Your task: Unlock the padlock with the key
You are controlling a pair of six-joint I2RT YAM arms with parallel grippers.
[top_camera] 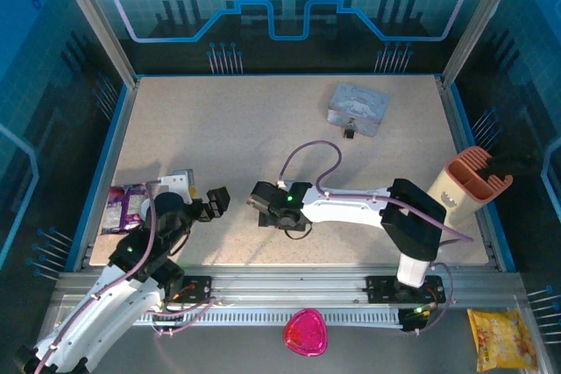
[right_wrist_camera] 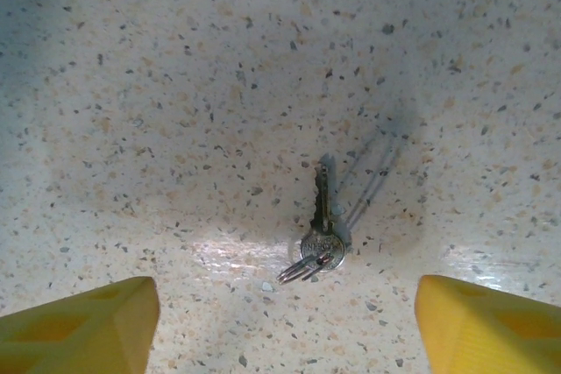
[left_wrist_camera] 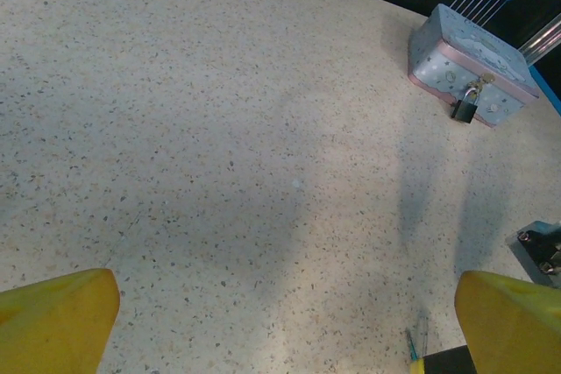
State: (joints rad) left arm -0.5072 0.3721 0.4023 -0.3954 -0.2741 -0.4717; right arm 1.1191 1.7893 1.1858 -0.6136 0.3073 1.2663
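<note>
The key point(right_wrist_camera: 321, 221) lies flat on the bench point(top_camera: 219, 129), toward the near edge and about halfway along it. Above it is the right gripper point(right_wrist_camera: 285, 326) with its jaws wide apart. The key is between them, a little ahead of the yellow fingertips point(right_wrist_camera: 83, 321), and touches neither. The padlock point(left_wrist_camera: 464, 108) sits against the side of the pale blue tin point(left_wrist_camera: 473, 45), near the far right corner. The left gripper point(left_wrist_camera: 280, 330) hangs over bare bench closer to the left edge, its jaws apart too.
</note>
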